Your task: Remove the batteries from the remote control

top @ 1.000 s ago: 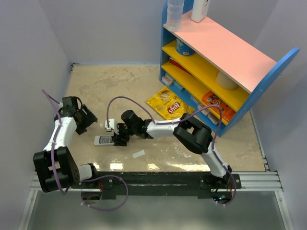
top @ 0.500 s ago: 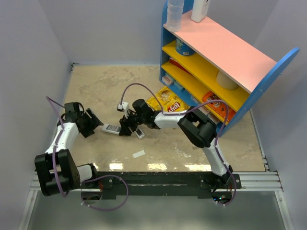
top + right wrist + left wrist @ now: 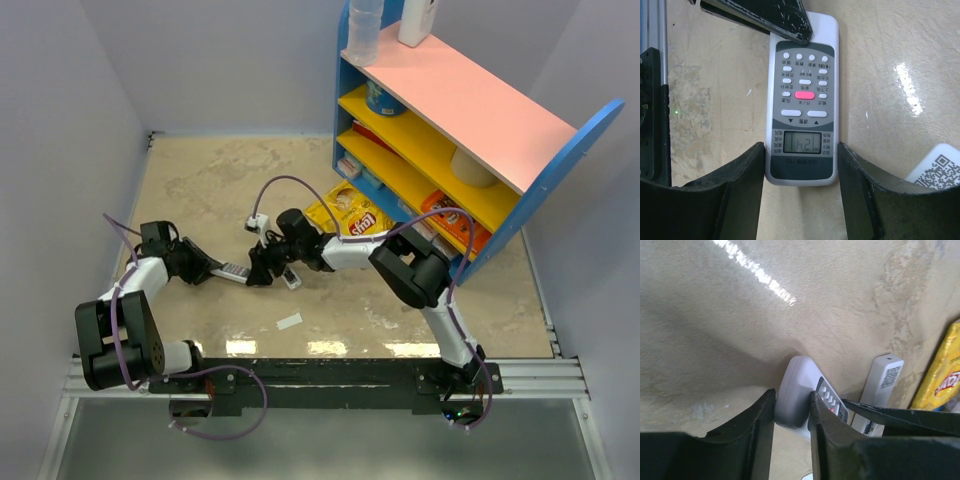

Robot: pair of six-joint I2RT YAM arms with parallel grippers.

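Small white flat remote control (image 3: 802, 100) held buttons-up, toward 9 o'clock on the beige mottled bench (image 3: 200, 185). Pinched at its 9 o'clock button end by the left tool (image 3: 791, 397). Clamped across its 3 o'clock screen end by the right tool (image 3: 801, 150). Back face hidden; resting or lifted, cannot tell.

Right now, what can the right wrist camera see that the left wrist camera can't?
Only right wrist: the remote control's little screen, framed by the right tool. Only left wrist: the yellow snack bag, and the remote's white edge squeezed in the left tool. Both: the remote's buttons and a white bar with a square code.
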